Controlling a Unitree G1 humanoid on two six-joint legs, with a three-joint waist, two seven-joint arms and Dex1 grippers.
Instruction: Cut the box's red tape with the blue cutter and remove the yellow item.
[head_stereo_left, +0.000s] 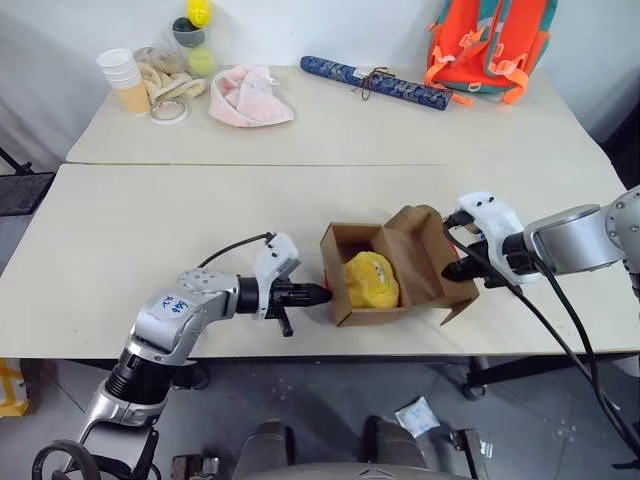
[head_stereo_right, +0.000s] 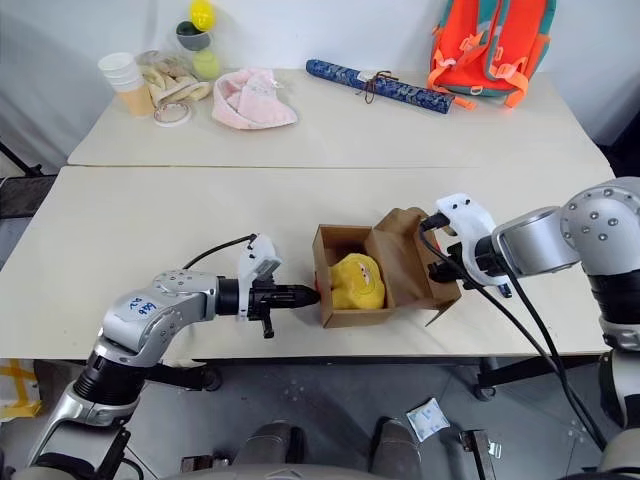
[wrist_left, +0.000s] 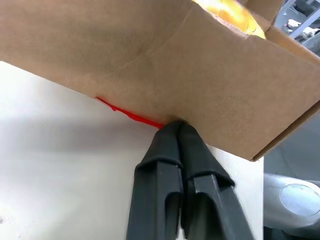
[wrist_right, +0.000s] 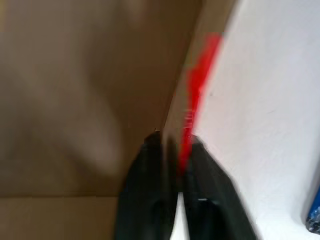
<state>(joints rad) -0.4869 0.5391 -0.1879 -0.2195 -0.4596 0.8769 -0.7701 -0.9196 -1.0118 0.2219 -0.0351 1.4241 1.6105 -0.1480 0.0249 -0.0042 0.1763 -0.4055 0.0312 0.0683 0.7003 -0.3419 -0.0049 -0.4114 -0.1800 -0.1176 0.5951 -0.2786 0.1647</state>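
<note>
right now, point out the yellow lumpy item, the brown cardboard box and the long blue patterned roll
yellow lumpy item (head_stereo_left: 371, 279), left eye view, its top.
brown cardboard box (head_stereo_left: 372, 318), left eye view, front wall.
long blue patterned roll (head_stereo_left: 400, 88), left eye view, right half.

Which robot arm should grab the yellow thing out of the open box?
Probably left. The left gripper sits right beside the wall of the box nearest the yellow item, which lies in that side of the box. The right gripper is over at the far flap, further from it.

A plain indoor test room, lab-like. Two pale tables (head_stereo_left: 300, 210) stand pushed together against a white wall (head_stereo_left: 330, 25) on grey floor (head_stereo_left: 320, 395). Assorted props lie along the far table: stacked paper cups (head_stereo_left: 125, 78), an orange backpack (head_stereo_left: 490, 45).
</note>
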